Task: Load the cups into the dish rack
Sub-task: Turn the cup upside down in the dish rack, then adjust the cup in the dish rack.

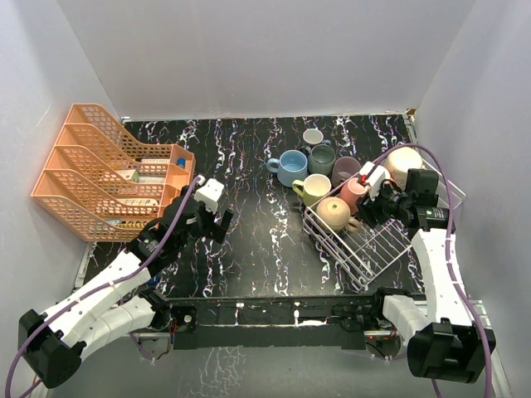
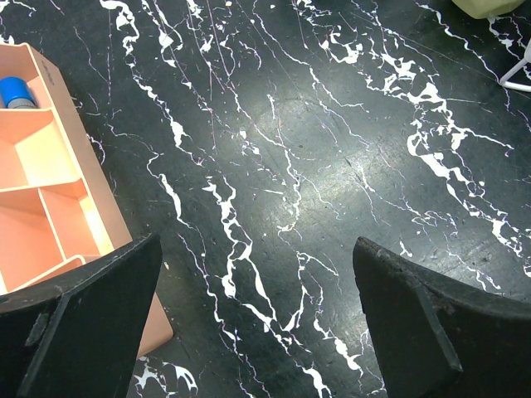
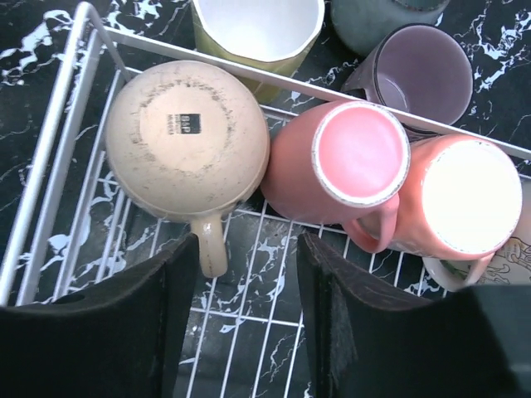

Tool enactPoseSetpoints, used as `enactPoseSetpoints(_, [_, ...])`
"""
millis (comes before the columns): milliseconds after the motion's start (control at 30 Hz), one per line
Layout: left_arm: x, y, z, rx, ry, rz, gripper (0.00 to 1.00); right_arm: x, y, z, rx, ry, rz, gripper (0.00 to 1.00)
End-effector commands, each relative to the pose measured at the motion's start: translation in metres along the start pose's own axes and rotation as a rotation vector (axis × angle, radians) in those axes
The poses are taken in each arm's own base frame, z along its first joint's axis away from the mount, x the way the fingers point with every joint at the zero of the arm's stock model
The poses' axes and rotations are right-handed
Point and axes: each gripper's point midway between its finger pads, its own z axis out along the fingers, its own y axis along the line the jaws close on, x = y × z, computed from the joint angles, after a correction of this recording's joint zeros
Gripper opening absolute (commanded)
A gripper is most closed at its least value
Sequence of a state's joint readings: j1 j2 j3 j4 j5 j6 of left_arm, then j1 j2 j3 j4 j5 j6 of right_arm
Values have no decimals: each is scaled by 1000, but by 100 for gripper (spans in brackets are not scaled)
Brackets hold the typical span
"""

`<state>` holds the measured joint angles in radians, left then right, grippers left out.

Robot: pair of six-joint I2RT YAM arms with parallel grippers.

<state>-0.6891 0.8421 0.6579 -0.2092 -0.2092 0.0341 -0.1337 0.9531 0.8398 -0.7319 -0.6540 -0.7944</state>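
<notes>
The white wire dish rack (image 1: 365, 257) stands at the right. A tan mug (image 1: 333, 213), a pink mug (image 1: 354, 193) and a peach mug (image 1: 404, 162) sit upside down in it. My right gripper (image 1: 375, 207) hovers open and empty over the rack floor. In the right wrist view (image 3: 249, 307) its fingers flank the tan mug's handle, just below that mug (image 3: 187, 137) and the pink mug (image 3: 348, 162). Outside the rack stand pale yellow (image 1: 314, 188), blue (image 1: 291, 167), grey-teal (image 1: 321, 157), mauve (image 1: 344, 170) and small grey (image 1: 313, 137) mugs. My left gripper (image 1: 211, 220) is open and empty over bare table (image 2: 257, 315).
An orange tiered tray organizer (image 1: 108, 170) lies at the left, close to my left gripper; its corner shows in the left wrist view (image 2: 41, 191) with a blue item (image 2: 12, 89) inside. White walls enclose the black marbled table (image 1: 249, 166).
</notes>
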Motion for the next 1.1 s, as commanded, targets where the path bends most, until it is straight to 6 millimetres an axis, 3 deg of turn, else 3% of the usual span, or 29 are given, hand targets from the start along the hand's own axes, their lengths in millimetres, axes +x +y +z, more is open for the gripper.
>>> enactPoseSetpoints(0, [-7,3,-4,-5,-31,0,96,-5,15,-14,-62,13,-39,48])
enactPoseSetpoints(100, [-7,3,-5,-7,-33,-1,96,9,29,-10,-133,48,-34,26])
enactPoseSetpoints(233, [-6,3,-5,-5,-33,0,96,30,39,-1,-209,97,-34,11])
enactPoseSetpoints(400, [-7,3,-5,-5,-34,1,96,51,40,9,-231,140,-52,10])
enactPoseSetpoints(567, [-6,3,-4,-5,-31,2,96,57,32,17,-210,152,-54,10])
enactPoseSetpoints(900, [-5,3,-3,-4,-25,6,96,39,-9,35,-73,86,-50,10])
enactPoseSetpoints(1067, [-5,3,-3,-7,-25,5,96,30,-17,40,-64,62,-38,10])
